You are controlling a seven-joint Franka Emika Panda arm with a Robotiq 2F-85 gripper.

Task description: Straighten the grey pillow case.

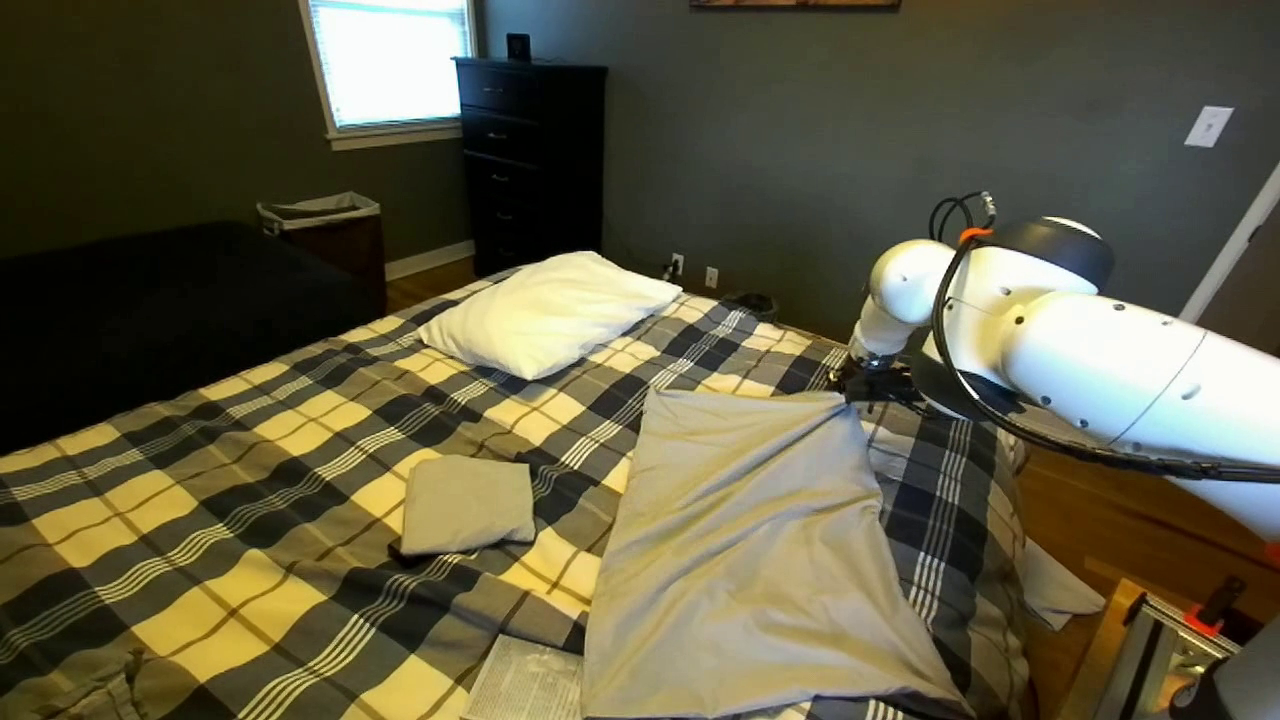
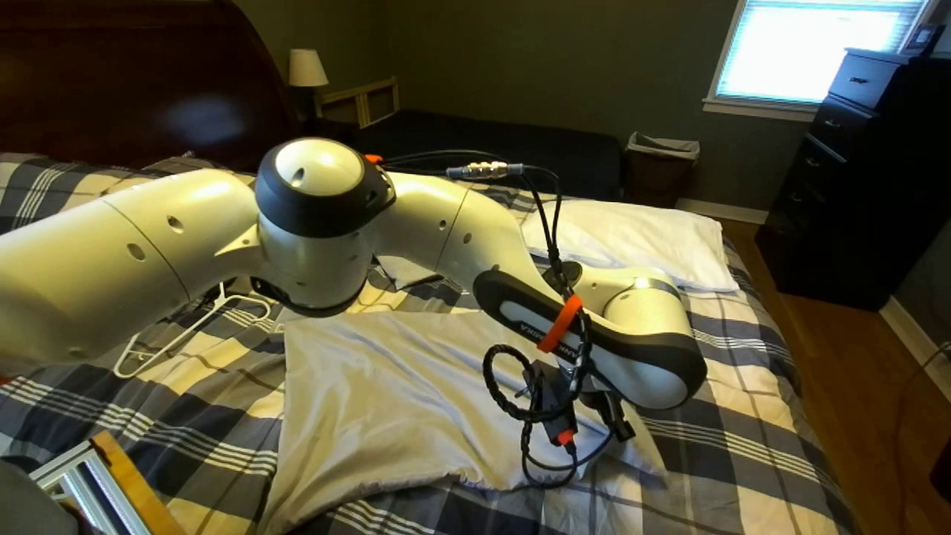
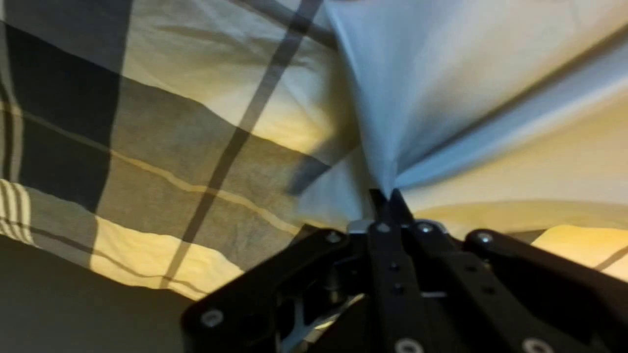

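Gripper: one unit, black, with two slim fingers pressed together. The jaws grip fabric at one corner of the grey pillow case. Case: one, a thin, limp rectangle of plain grey-beige cloth, spread from the jaws across the bedding. In the wrist view the cloth gathers to a point at the jaws, with deep folds fanning out from it; in an exterior view, diagonal creases run from that corner down the length of the case. The other corner of the same short end lies apart from the jaws.

Bedding beneath the jaws: plaid in cream, grey and navy, rumpled. Folded cloth: one, small, matte grey, roughly square, across the case from the jaws. White pillow: one, plump and smooth, visible in both exterior views, well apart from the jaws. Printed item: one, pale and flat, at the end of the case far from the jaws; whether it lies beside the case or partly under it is not determinable. Arm: one, white with dark bands, carrying the jaws, a black cable running along it. Dresser: one, dark, several drawers, well beyond the jaws.
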